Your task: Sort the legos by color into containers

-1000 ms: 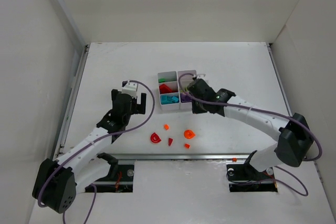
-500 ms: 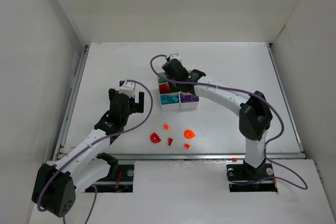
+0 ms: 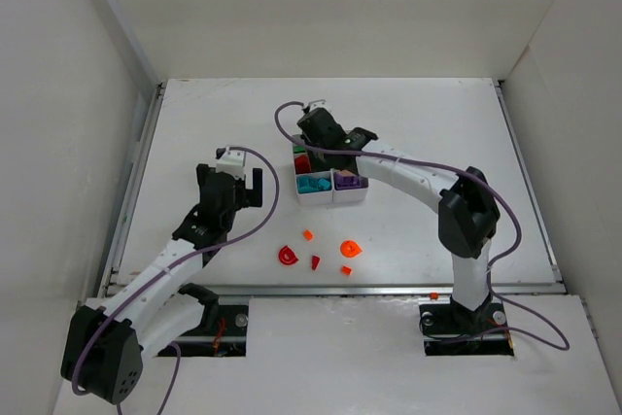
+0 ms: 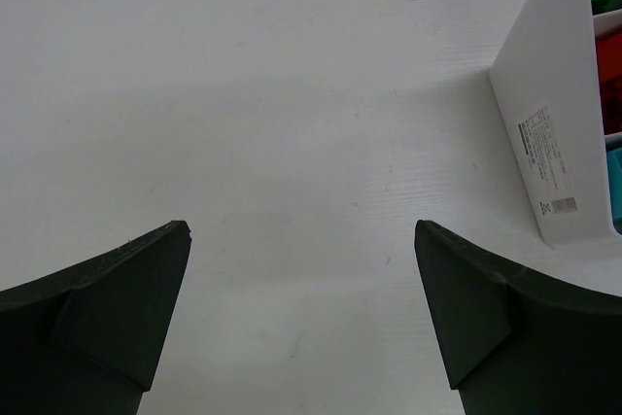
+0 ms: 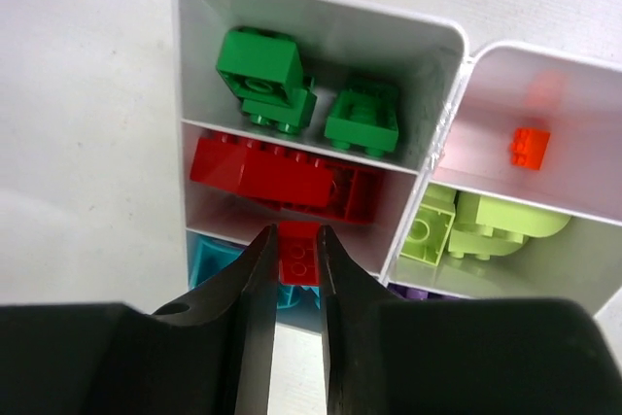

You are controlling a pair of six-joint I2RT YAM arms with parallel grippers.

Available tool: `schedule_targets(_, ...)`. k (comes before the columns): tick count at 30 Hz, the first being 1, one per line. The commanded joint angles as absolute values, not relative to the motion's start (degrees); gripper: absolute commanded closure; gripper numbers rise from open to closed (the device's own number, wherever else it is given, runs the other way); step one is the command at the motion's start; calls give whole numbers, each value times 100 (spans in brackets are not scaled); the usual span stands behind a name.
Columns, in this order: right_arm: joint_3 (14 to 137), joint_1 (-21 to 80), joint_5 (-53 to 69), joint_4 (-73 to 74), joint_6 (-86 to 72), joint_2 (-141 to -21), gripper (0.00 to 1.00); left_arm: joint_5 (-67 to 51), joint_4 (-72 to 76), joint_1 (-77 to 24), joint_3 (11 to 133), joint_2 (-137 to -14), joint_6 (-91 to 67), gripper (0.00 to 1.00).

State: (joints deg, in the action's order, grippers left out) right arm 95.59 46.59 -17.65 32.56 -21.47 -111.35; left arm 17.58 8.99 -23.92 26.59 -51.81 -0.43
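Note:
In the right wrist view the white containers (image 5: 321, 17) fill the frame, holding dark green legos (image 5: 277, 80), red legos (image 5: 277, 177), teal ones (image 5: 207, 259), one orange brick (image 5: 529, 146), lime pieces (image 5: 476, 228) and a sliver of purple (image 5: 416, 291). My right gripper (image 5: 294, 237) hangs over the red compartment, starting to open around a small red brick (image 5: 298, 254) still between its fingers. From above, that gripper (image 3: 309, 139) sits over the containers' (image 3: 352, 197) left column. My left gripper (image 3: 231, 182) stands wide open over bare table to the left, nothing between its fingers (image 4: 136, 289).
Loose pieces lie near the front edge: a red arch (image 3: 288, 256), a small red piece (image 3: 315, 261), and orange pieces (image 3: 307, 234), (image 3: 350, 248), (image 3: 346, 269). Another orange bit (image 3: 433, 294) sits beyond the table rail. The containers' labelled side wall (image 4: 544, 153) shows right of the left gripper.
The right arm swung from the containers' right side to over the left column, carrying the red brick. The left gripper drifted slightly back and left, still open.

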Motion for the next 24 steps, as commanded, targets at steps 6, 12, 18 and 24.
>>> schedule_targets(6,9993,4588,-1740,3059,-1978,-11285,49,1767,1055,-2355,2575,-5010,-9,0)
schedule_targets(12,9861,4588,-1793,2988,-1635,-10847,23,1705,1055,-2355,2575,-5010,-9,0)
schedule_targets(18,9512,4588,-1346,3137,-934,-9847,21,1512,923,-2355,2575,-5010,281,0)
schedule_targets(24,7249,4806,-579,3419,-1168,-8931,23,1512,975,-2303,2575,-4957,422,0)
